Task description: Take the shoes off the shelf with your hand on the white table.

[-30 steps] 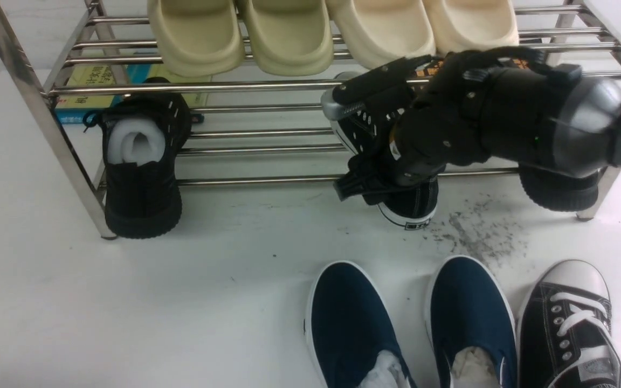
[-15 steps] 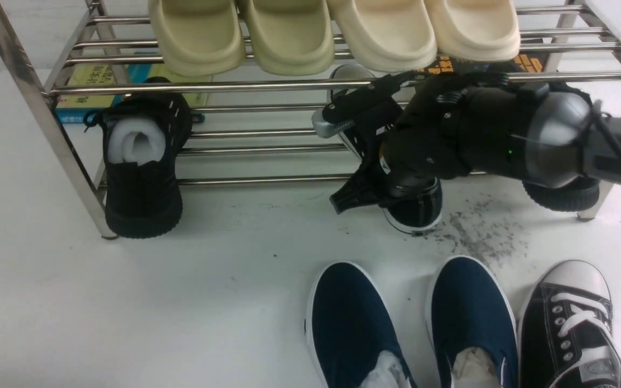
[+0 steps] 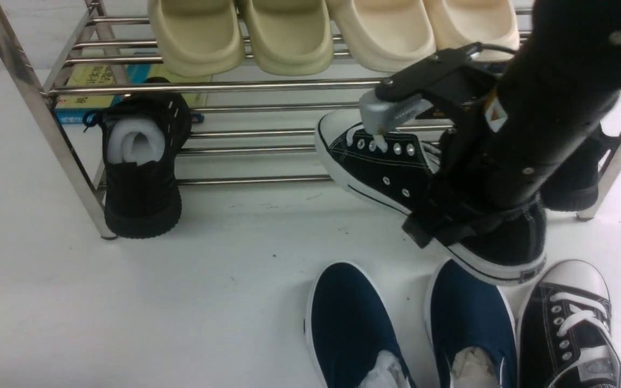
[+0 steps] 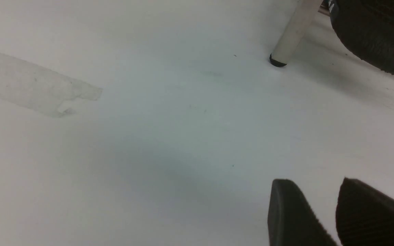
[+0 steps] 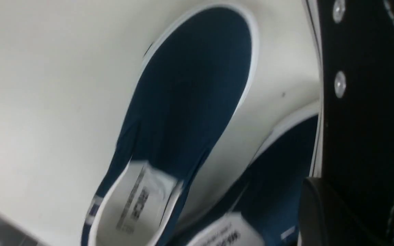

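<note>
My right gripper [image 3: 429, 178], a bulky black hand, is shut on a black canvas lace-up sneaker [image 3: 364, 161] with white laces and toe cap. It holds the sneaker tilted, heel down, in front of the chrome shelf [image 3: 208, 86] and above the white table [image 3: 181, 302]. In the right wrist view the held sneaker [image 5: 364, 102] fills one side beside a black finger [image 5: 320, 212]. Its mate [image 3: 569, 323] stands on the table at the front right. My left gripper [image 4: 315, 184] shows only in the left wrist view, open and empty over bare table.
Two navy slip-ons [image 3: 348, 323] stand on the table under the held sneaker's heel. All-black knit sneakers [image 3: 140, 172] sit on the shelf's lower tier, one left, one far right. Cream slides [image 3: 289, 37] fill the top tier. A shelf leg [image 4: 292, 34] is near the left gripper.
The hand has pulled the black canvas sneaker out of the lower tier, toward me and to the right, and raised it. The sneaker's toe and laces now show.
</note>
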Controlling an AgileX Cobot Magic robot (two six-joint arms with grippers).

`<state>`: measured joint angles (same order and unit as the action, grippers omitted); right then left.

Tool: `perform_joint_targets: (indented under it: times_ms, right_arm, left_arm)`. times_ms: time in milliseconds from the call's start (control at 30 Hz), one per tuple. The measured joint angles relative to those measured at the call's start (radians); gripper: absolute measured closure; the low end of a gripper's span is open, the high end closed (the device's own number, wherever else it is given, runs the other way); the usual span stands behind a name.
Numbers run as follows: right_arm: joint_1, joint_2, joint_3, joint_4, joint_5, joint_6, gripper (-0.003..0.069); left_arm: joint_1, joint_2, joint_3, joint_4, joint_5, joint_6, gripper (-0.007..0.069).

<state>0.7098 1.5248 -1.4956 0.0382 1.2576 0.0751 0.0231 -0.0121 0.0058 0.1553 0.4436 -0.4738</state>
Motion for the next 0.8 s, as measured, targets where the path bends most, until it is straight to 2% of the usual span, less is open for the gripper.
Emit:
perform_joint_targets:
  times_ms: [333,500,633,700,800]
  right_arm:
    - [0.0,-0.313,0.016,-0.01,0.008,0.019,0.0643]
    - [0.0,-0.5,0.172,-0.026,0.008,0.084,0.0643]
    - [0.0,-0.614,0.332,-0.07,0.008,0.189,0.0643]
    - [0.0,-0.709,0.461,-0.113,0.008,0.316,0.0643]
    - [0.0,-0.777,0.569,-0.157,0.008,0.422,0.0643]
  left_arm:
    - [0.0,0.0,0.0,0.0,0.0,0.0,0.0385]
    - [0.0,0.0,0.0,0.0,0.0,0.0,0.0385]
    - [0.0,0.0,0.0,0.0,0.0,0.0,0.0385]
    - [0.0,0.0,0.0,0.0,0.0,0.0,0.0385]
    - [0.0,0.0,0.0,0.0,0.0,0.0,0.0385]
